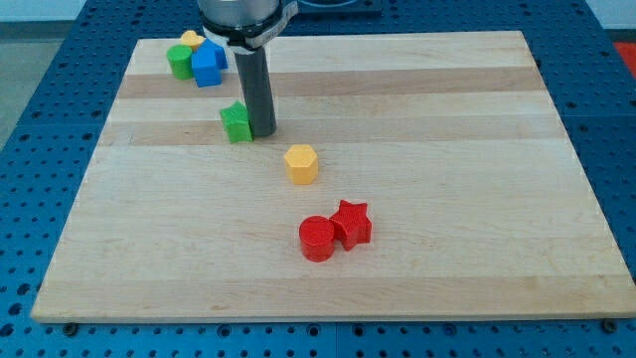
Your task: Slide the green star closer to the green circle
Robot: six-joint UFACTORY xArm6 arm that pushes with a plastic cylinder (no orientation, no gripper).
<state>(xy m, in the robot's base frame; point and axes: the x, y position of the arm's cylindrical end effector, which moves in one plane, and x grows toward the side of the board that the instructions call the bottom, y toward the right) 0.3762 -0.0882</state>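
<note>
The green star (pixel 237 122) lies on the wooden board (pixel 447 199) left of the middle, towards the view's top. My tip (pixel 263 132) stands right against the star's right side, touching or nearly touching it. The green circle (pixel 180 62) sits near the board's top left corner, up and to the left of the star, in a cluster with other blocks.
A blue block (pixel 209 64) touches the green circle's right side and a yellow block (pixel 192 41) sits just behind them. A yellow hexagon (pixel 301 163) lies below and right of my tip. A red circle (pixel 318 239) and a red star (pixel 351 222) touch each other lower down.
</note>
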